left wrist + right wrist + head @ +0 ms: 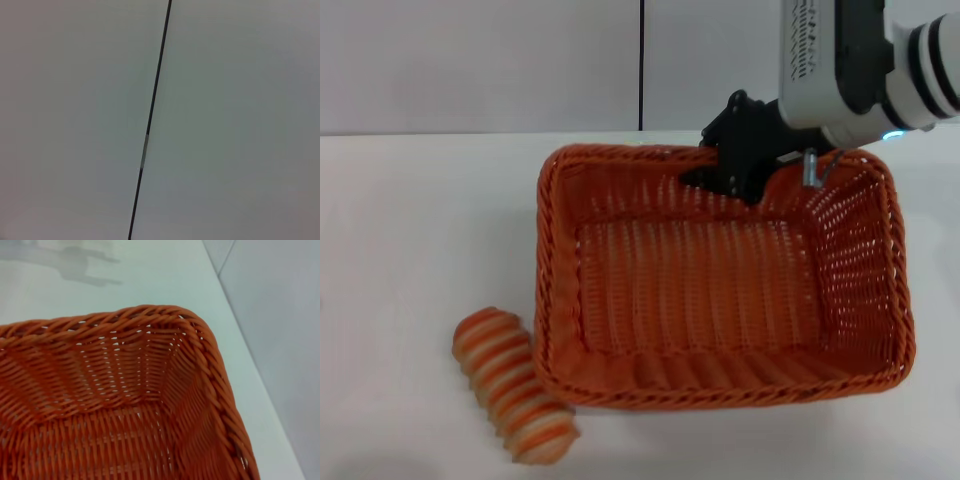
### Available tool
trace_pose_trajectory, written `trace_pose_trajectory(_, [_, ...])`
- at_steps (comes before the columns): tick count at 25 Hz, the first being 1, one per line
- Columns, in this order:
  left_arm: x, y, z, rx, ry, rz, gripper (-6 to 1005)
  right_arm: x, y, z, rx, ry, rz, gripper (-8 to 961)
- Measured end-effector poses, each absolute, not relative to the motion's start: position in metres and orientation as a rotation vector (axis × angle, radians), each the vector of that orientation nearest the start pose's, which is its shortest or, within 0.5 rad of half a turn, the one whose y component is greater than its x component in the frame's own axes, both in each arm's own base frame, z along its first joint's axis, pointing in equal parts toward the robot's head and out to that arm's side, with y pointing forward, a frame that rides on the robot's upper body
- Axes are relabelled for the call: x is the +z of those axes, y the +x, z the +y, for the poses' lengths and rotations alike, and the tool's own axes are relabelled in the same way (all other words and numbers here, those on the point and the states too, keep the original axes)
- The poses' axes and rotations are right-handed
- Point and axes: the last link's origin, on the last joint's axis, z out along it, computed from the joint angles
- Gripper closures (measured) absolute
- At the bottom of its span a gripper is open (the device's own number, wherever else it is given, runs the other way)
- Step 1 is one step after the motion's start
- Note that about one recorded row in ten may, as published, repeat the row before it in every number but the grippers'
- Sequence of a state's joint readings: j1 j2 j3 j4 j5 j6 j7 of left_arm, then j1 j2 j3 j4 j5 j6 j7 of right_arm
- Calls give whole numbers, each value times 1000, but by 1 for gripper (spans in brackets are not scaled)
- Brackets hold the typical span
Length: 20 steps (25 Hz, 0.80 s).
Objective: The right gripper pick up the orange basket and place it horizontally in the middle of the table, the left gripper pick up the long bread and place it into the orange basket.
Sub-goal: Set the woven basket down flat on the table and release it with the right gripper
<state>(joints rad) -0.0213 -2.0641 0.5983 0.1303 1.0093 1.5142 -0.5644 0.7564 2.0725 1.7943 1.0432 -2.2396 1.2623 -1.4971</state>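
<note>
The orange basket (pixel 720 392) lies flat with its long side across the middle of the white table (pixel 410 230), empty inside. My right gripper (pixel 725 172) grips the basket's far rim, right of centre, its black head covering that stretch of rim. The right wrist view looks down into one inner corner of the basket (pixel 125 390). The long bread (pixel 513 385), striped orange and cream, rests on the table just outside the basket's near left corner, angled toward the front edge. My left gripper is out of view.
A grey wall with a dark vertical seam (pixel 641 65) stands behind the table; the left wrist view shows only such a wall and seam (pixel 150 120). Bare white tabletop (pixel 150 275) stretches left of the basket and beyond its far rim.
</note>
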Motion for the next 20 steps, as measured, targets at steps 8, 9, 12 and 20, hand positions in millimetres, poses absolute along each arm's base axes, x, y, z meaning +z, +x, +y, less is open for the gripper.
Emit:
trace_pose_trajectory(8, [38, -412, 169, -769, -1488, -714, 270, -49, 140, 390, -164, -2929, -173, 817])
trace_pose_trajectory(9, [38, -412, 169, -768, -1488, -713, 270, -49, 141, 390, -175, -2930, -169, 817])
trace_pose_trajectory(12, [38, -412, 169, -768, -1488, -713, 270, -49, 143, 391, -202, -2925, -151, 817])
trace_pose_trajectory(20, [37, -412, 169, -770, -1490, -713, 269, -48, 144, 393, -202, -2898, -142, 811])
